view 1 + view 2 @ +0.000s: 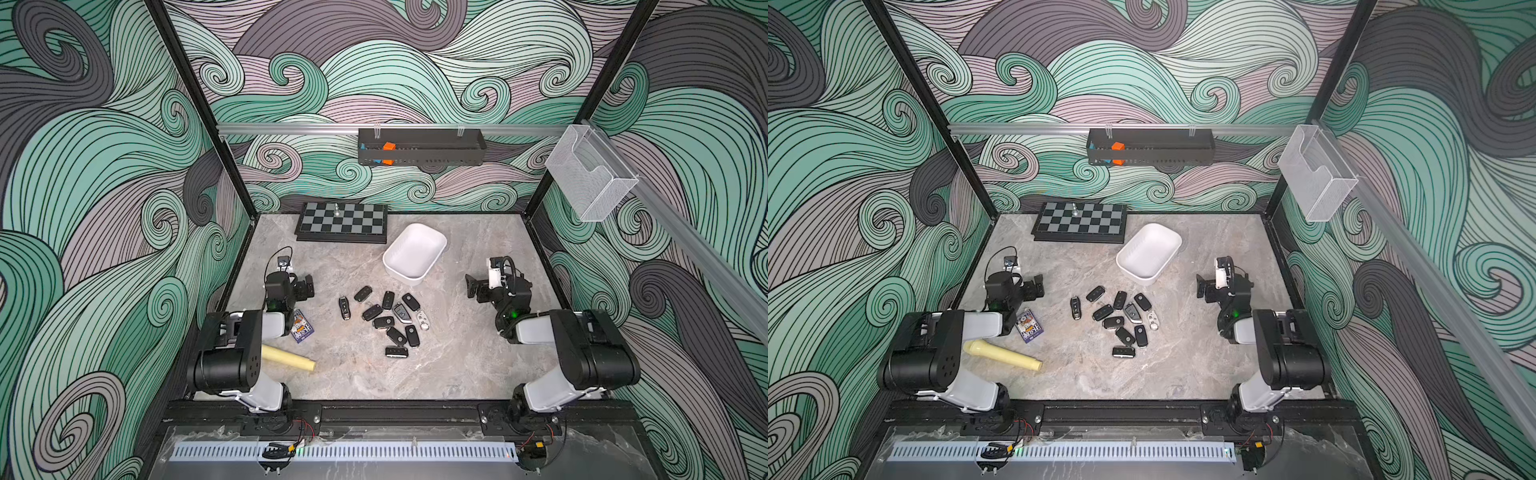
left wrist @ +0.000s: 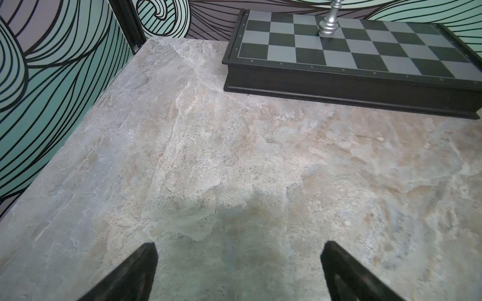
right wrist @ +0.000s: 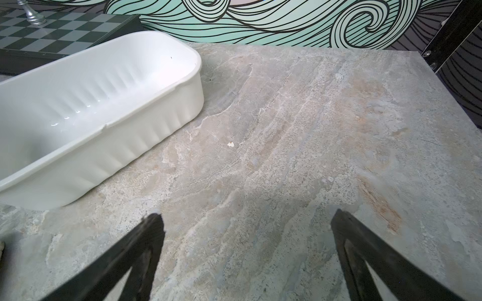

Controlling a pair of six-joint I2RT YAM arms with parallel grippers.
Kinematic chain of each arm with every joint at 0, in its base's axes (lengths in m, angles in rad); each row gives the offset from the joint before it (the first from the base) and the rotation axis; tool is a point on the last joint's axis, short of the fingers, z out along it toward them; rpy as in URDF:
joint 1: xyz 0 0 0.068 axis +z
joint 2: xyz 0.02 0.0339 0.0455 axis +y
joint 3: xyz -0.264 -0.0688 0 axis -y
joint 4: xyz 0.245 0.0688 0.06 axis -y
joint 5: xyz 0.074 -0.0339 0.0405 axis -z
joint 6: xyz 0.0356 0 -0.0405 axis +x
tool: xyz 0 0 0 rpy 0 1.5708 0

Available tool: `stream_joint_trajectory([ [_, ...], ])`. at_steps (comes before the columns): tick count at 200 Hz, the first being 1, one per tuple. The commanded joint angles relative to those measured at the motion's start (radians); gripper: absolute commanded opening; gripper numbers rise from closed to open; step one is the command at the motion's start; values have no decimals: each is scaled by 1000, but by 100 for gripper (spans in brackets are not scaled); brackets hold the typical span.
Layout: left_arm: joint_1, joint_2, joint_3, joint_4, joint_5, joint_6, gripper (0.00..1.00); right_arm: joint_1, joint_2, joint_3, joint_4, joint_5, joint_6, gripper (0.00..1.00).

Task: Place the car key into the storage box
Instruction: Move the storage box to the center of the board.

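Several car keys, mostly black fobs, lie in a loose cluster on the middle of the stone-look table in both top views. The storage box, a white tub with nothing inside, stands just behind the cluster. My left gripper hovers left of the keys, open over bare table. To the right of the keys and the box is my right gripper, open and holding nothing. Neither wrist view shows a whole key.
A chessboard with one silver piece sits at the back left. A pale yellow cylinder and a card pack lie near the left arm. A black tray and a mesh basket hang on the rails.
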Motion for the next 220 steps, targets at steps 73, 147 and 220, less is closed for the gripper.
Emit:
stream_joint_trajectory([
  [73,-4,-15,33,-18,-7,-5,99,6,-15,22,7,-20,-23,99],
  [147,-6,-60,65,-105,-7,4,99,7,-76,-4,7,98,17,99],
  [220,-7,-231,384,-836,-86,-269,99,9,-518,133,-631,116,450,99],
])
